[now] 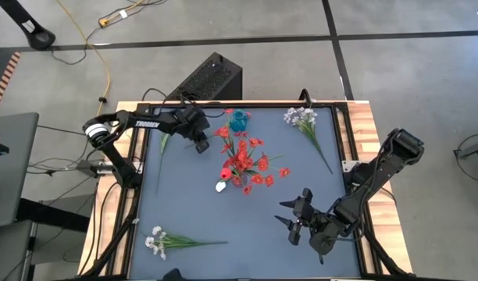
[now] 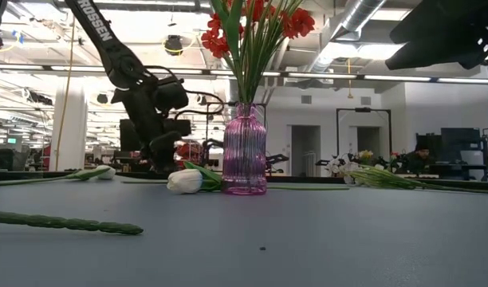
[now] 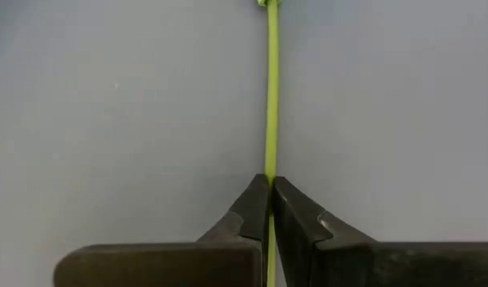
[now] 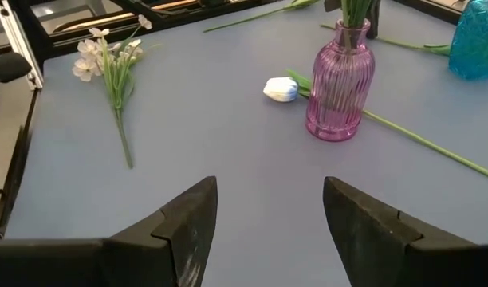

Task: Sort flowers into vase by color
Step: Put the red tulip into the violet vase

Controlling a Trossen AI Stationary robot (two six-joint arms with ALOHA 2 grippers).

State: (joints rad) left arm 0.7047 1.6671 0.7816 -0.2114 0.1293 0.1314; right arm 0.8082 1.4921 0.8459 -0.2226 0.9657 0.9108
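A pink ribbed vase (image 2: 244,151) (image 4: 337,88) in the middle of the table holds red flowers (image 1: 243,160). A white tulip (image 1: 221,186) (image 4: 280,89) lies at its foot. A blue vase (image 1: 237,121) stands at the far edge. My left gripper (image 1: 201,146) (image 3: 270,183) is down at the table to the far left of the pink vase, shut on a thin green stem (image 3: 270,96). The stem's flower head is outside the left wrist view. My right gripper (image 1: 300,222) (image 4: 269,215) hovers open over the near right of the table, with nothing between its fingers. My left gripper pinches the thin green stem (image 3: 270,169) between its two fingertips. The fingers slant down from above and lie along the stem, which runs straight on past them. The stem lies flat on the blue table top.
A whitish spray (image 1: 303,121) lies at the far right, and another (image 1: 157,242) (image 4: 108,60) at the near left. A long-stemmed flower (image 1: 162,152) lies by the left edge. Black rails frame the table top (image 1: 223,226), with bare surface in the near middle.
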